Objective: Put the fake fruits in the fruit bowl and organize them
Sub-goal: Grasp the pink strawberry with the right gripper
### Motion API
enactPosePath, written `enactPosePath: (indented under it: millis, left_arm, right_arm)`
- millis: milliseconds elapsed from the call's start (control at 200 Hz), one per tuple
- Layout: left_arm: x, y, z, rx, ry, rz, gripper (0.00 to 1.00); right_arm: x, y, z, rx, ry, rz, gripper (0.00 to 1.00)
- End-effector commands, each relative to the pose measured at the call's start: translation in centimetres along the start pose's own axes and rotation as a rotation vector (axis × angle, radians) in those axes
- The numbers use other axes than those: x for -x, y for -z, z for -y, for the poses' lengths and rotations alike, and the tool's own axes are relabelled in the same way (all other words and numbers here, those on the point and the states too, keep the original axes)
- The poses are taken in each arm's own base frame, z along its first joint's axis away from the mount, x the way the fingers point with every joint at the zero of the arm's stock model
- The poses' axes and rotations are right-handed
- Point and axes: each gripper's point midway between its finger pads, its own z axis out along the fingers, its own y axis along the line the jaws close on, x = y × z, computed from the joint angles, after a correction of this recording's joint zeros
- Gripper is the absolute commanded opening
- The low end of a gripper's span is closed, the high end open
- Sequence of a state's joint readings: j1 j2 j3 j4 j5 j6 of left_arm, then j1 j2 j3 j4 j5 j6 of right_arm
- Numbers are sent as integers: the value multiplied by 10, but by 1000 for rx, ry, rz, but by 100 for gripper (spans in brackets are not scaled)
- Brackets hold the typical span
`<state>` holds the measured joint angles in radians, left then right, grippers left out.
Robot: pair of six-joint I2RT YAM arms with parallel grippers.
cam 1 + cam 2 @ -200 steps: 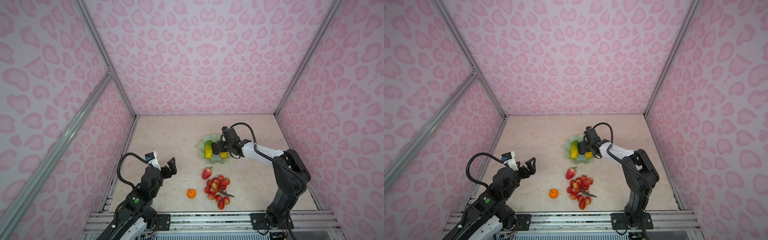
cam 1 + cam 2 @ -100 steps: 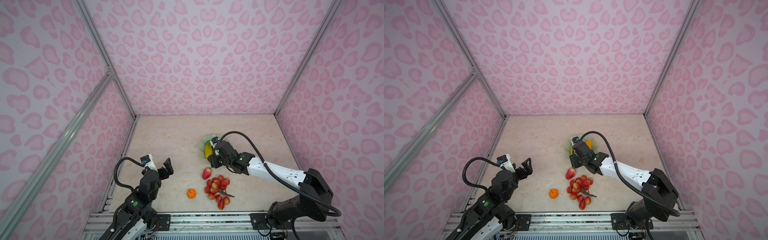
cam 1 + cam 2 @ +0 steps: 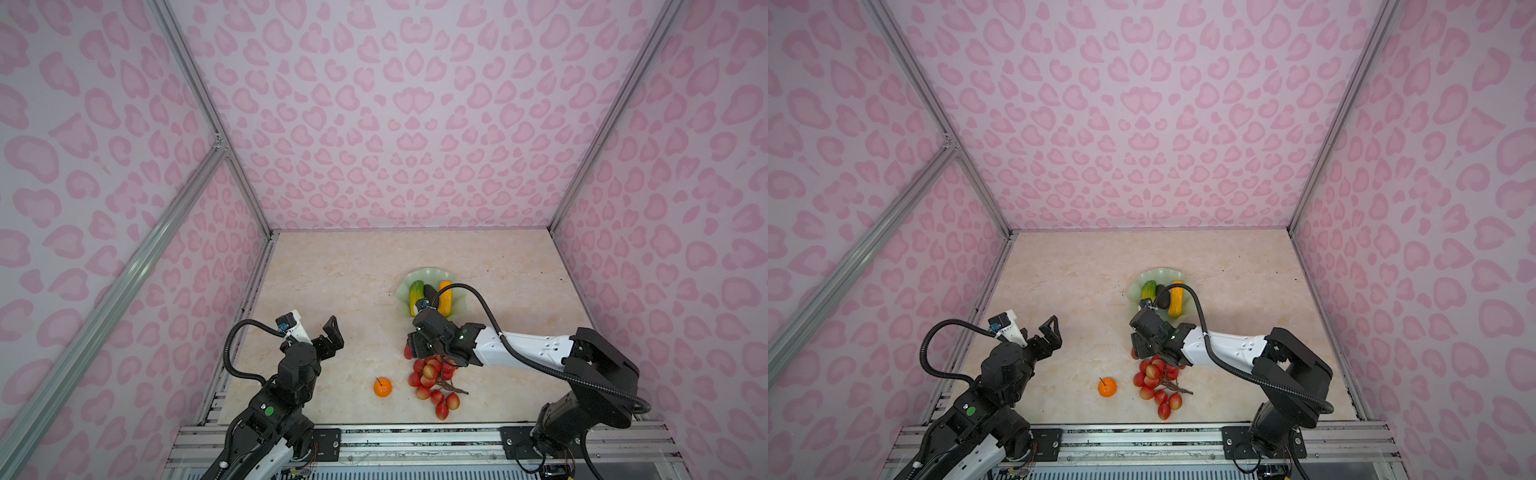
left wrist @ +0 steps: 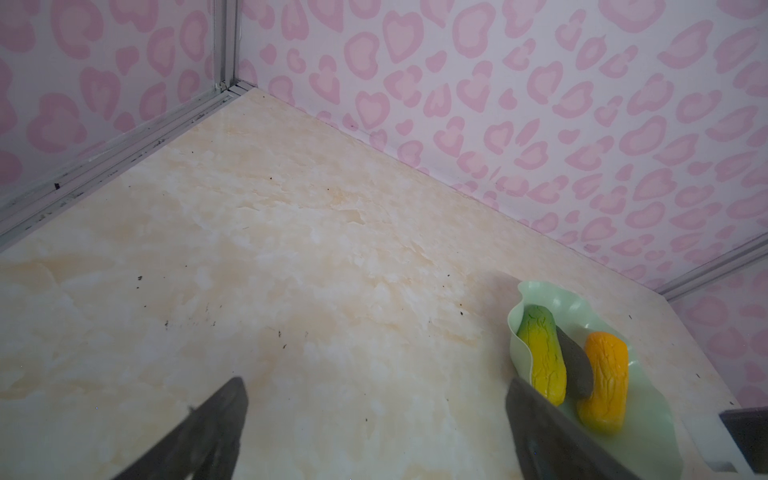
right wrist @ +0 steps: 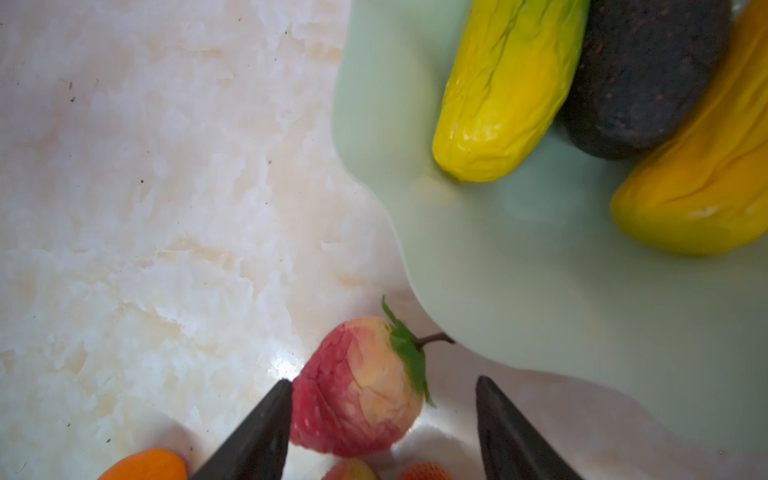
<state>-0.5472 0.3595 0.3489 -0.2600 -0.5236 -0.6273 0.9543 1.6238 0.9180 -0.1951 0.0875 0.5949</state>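
Observation:
The mint-green fruit bowl [image 3: 428, 275] [image 3: 1158, 273] holds a green-yellow fruit [image 3: 416, 296], a dark avocado [image 5: 640, 79] and a yellow-orange fruit [image 3: 444, 297]. A red strawberry [image 5: 357, 386] lies on the table just outside the bowl's rim [image 5: 415, 266]. My right gripper [image 5: 384, 382] [image 3: 419, 347] is open around the strawberry: one finger touches it, the other stands apart. A small orange [image 3: 382, 387] and a red berry bunch [image 3: 432, 386] lie nearer the front. My left gripper [image 4: 376, 381] [image 3: 319, 332] hangs open and empty above bare table, left of the bowl [image 4: 573, 299].
Pink patterned walls close in the marble tabletop [image 3: 353, 282] on three sides. An aluminium rail [image 3: 415, 436] runs along the front edge, carrying both arm bases. The right arm's black cable [image 3: 478, 297] arcs over the bowl.
My right gripper has left the bowl and come forward and down over the strawberry, its jaws a little wider. The left arm has pulled back slightly and stays open.

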Motion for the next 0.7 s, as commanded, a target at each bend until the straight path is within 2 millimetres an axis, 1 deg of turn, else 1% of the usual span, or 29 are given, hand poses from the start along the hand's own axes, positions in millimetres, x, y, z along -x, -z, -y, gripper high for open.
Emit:
enactPosePath:
  millis: [0, 120, 225, 305, 385, 455, 505, 620, 695]
  left_arm:
    - [6, 2, -1, 6, 13, 23, 98]
    - [5, 2, -6, 17, 19, 36, 98]
    - [5, 4, -6, 11, 29, 39, 98]
    - [6, 5, -6, 9, 27, 43, 98]
    - [6, 4, -10, 24, 25, 52, 97]
    - [6, 5, -10, 23, 26, 52, 97]
    - [6, 6, -9, 19, 28, 49, 97]
    - [6, 5, -11, 26, 28, 53, 97]
    - [5, 5, -11, 24, 32, 54, 97]
  right_arm:
    - [0, -8, -10, 31, -16, -7, 69]
    - [-7, -19, -17, 50, -8, -38, 68]
    - [-10, -27, -24, 66, -7, -67, 65]
    - [-10, -33, -31, 85, 12, -77, 60]
    - [-9, -38, -36, 91, 29, -82, 49]
    - [-6, -39, -40, 100, 33, -80, 36]
    - [-2, -38, -43, 111, 34, -76, 29]
    - [6, -32, -50, 132, 50, -49, 19]
    - [17, -24, -54, 144, 58, -23, 15]
